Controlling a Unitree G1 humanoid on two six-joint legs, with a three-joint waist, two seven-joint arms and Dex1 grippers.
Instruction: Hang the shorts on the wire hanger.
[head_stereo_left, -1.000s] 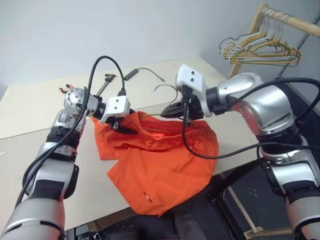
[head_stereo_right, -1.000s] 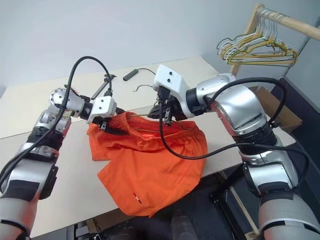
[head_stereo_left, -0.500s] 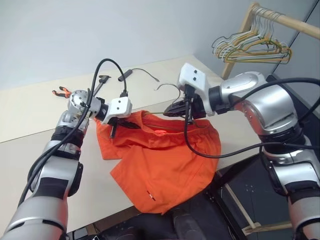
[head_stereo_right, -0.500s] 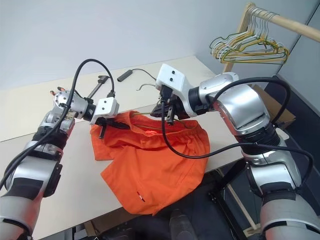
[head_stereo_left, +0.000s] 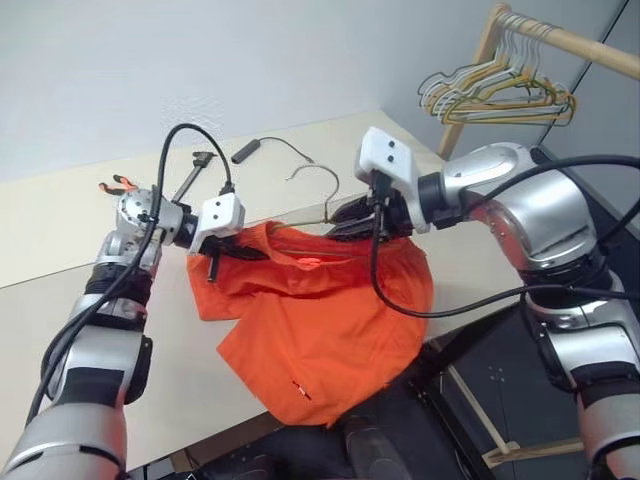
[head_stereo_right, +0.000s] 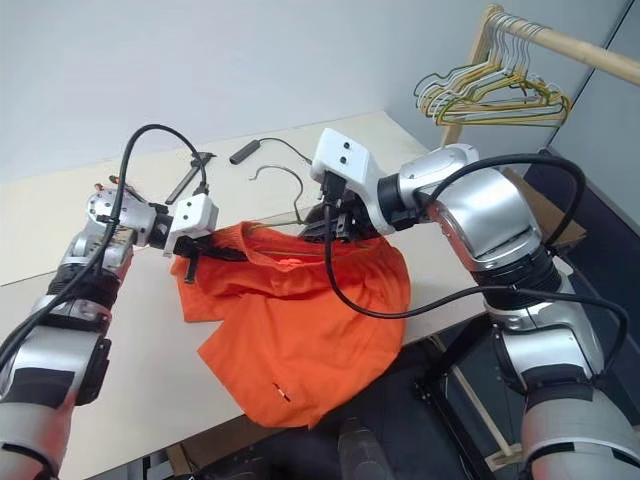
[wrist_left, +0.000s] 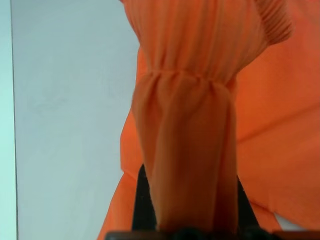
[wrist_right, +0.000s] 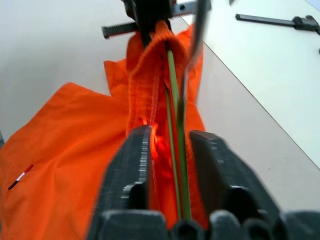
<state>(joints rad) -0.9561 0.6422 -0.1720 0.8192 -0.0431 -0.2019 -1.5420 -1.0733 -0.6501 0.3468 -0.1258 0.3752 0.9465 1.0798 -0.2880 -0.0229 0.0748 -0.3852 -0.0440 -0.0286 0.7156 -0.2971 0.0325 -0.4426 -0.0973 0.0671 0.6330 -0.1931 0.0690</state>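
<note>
Right gripper (wrist_right: 170, 150): 2 fingers (wrist_right: 127, 165) parted, straddling the shorts (wrist_right: 75, 150) waistband and the wire hanger (wrist_right: 174, 120) rods.

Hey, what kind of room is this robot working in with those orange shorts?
Probably a lab or test room staged for laundry practice, not a home. A plain pale table stands against bare grey walls, a wooden clothes rail holds a bunch of hangers, and a clamp tool lies on the table.

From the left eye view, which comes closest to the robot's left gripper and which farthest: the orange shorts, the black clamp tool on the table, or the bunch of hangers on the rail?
1. Shorts, clamped in the left gripper.
2. Black clamp tool, on the table behind it.
3. Bunch of hangers, on the rail at far right.
</note>
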